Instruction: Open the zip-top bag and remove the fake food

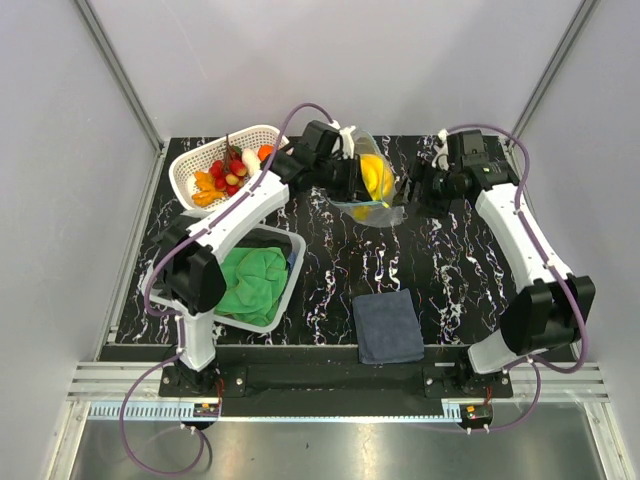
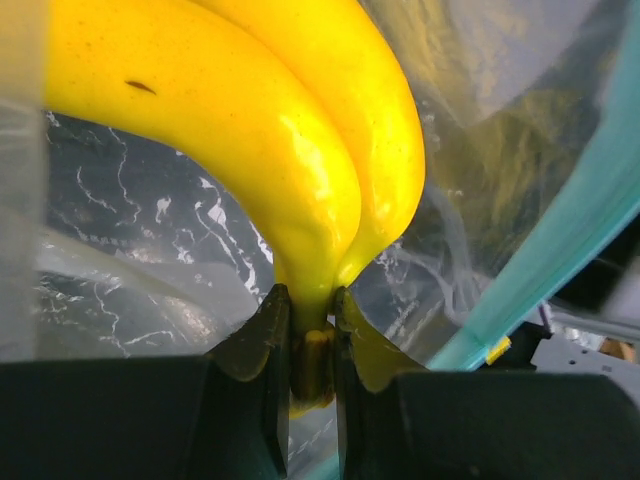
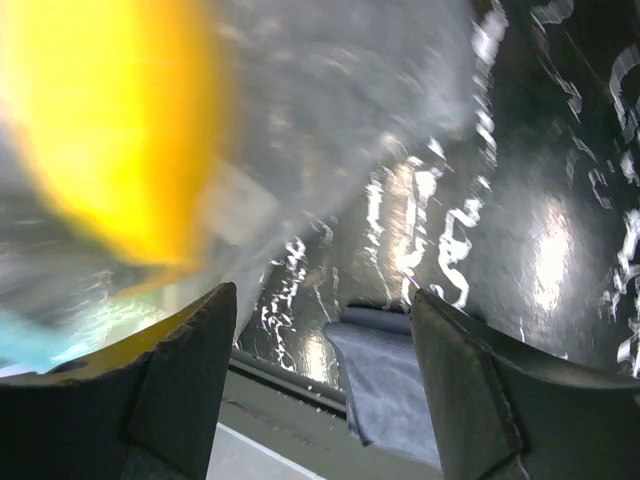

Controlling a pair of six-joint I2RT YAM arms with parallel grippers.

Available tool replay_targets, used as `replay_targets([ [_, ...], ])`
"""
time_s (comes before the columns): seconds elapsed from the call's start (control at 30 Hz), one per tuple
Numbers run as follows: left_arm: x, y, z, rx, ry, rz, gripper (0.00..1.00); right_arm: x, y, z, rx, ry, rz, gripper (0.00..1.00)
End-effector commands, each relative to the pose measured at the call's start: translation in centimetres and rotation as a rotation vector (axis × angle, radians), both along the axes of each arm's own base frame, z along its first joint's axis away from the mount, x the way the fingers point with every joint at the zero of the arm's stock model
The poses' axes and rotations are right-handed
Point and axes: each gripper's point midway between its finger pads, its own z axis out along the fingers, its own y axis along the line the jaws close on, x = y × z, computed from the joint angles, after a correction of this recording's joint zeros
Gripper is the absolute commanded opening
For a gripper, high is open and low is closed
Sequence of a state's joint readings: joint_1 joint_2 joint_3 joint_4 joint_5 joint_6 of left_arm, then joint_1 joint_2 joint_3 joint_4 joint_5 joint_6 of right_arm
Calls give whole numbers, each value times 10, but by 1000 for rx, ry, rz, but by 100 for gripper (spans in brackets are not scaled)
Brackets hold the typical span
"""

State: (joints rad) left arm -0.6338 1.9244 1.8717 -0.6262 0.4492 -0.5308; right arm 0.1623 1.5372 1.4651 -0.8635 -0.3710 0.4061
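The clear zip-top bag (image 1: 372, 200) with its teal zip strip (image 2: 560, 250) hangs above the middle back of the table. A yellow banana bunch (image 1: 376, 176) is inside it. My left gripper (image 2: 312, 330) reaches into the bag's mouth and is shut on the bunch's stem (image 2: 312, 365). In the left wrist view the bananas (image 2: 250, 130) fill the top, with plastic all around. My right gripper (image 3: 325, 340) stands open just right of the bag, nothing between its fingers; the blurred bag (image 3: 330, 110) and yellow fruit (image 3: 110, 130) lie up and left of it.
A white basket (image 1: 195, 165) at the back left holds red, orange and pale toy food (image 1: 225, 175). A clear bin (image 1: 293, 262) with a green cloth (image 1: 250, 283) sits front left. A dark blue folded cloth (image 1: 388, 326) lies near the front edge.
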Motion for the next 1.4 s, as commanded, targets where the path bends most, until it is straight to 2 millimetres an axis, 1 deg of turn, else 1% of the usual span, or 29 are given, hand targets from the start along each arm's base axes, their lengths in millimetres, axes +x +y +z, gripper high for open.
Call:
replay_targets([
  [0.0, 5, 3, 0, 85, -77, -7, 0, -1, 22, 48, -26, -173, 111, 81],
  [0.07, 4, 3, -2, 99, -82, -7, 0, 1, 30, 63, -10, -223, 129, 83],
  [0.13, 6, 3, -4, 111, -88, -4, 0, 1, 36, 71, -1, -248, 150, 84],
  [0.17, 6, 5, -5, 124, -92, -4, 0, 0, 40, 78, 2, -268, 162, 84],
  [0.27, 5, 4, -6, 133, -93, -6, 0, -4, 44, 89, 8, -302, 177, 84],
  [0.33, 3, 2, -3, 135, -104, -8, 0, -6, 48, 92, 6, -322, 192, 86],
  [0.43, -2, -1, -1, 131, -100, -14, 0, -6, 54, 78, -3, -315, 211, 88],
  [0.53, -5, -5, 0, 115, -80, -14, 0, -5, 63, 57, -31, -267, 228, 87],
  [0.57, -5, -6, 1, 113, -74, -9, 0, -3, 62, 49, -52, -250, 221, 84],
  [0.63, -4, -6, 3, 108, -59, 8, 0, -8, 64, 33, -75, -205, 212, 79],
  [0.67, -2, -7, 10, 98, -68, 20, 0, -9, 64, 27, -79, -187, 207, 75],
  [0.7, -3, -8, 11, 93, -64, 24, 0, -10, 63, 23, -86, -178, 204, 68],
  [0.73, -1, -8, 14, 84, -54, 44, 0, -13, 63, 15, -96, -161, 201, 64],
  [0.8, 2, -9, 18, 73, -43, 76, 0, -15, 60, 10, -116, -154, 189, 53],
  [0.83, 5, -8, 18, 67, -27, 105, 0, -19, 57, 7, -126, -151, 189, 50],
  [0.87, 6, -9, 19, 63, -20, 120, 0, -19, 55, 6, -142, -155, 178, 44],
  [0.9, 8, -10, 19, 60, -9, 141, 0, -21, 53, 4, -152, -155, 177, 33],
  [0.93, 10, -11, 19, 49, 11, 163, 0, -24, 51, -1, -158, -144, 175, 26],
  [1.0, 11, -14, 21, 34, 30, 179, 0, -26, 48, -8, -173, -132, 163, 15],
  [1.03, 11, -15, 23, 14, 62, 197, 0, -27, 47, -13, -180, -121, 163, 7],
  [1.1, 11, -17, 25, -10, 97, 207, 0, -26, 43, -17, -202, -115, 148, 4],
  [1.13, 7, -21, 29, -44, 135, 194, 0, -23, 37, -19, -231, -119, 123, 0],
  [1.2, 3, -23, 31, -79, 202, 191, 0, -19, 32, -18, -259, -129, 103, 0],
  [1.23, -6, -25, 29, -100, 259, 156, 0, -16, 29, -18, -279, -139, 93, 0],
  [1.27, -10, -25, 28, -112, 296, 148, 0, -14, 28, -19, -287, -139, 91, 0],
  [1.3, -15, -26, 34, -140, 333, 150, 0, -12, 28, -15, -291, -149, 89, 0],
  [1.33, -26, -27, 30, -158, 384, 109, 0, -9, 25, -16, -305, -152, 83, 0],
  [1.37, -31, -29, 34, -189, 394, 80, 0, -8, 25, -15, -309, -155, 83, 0],
])
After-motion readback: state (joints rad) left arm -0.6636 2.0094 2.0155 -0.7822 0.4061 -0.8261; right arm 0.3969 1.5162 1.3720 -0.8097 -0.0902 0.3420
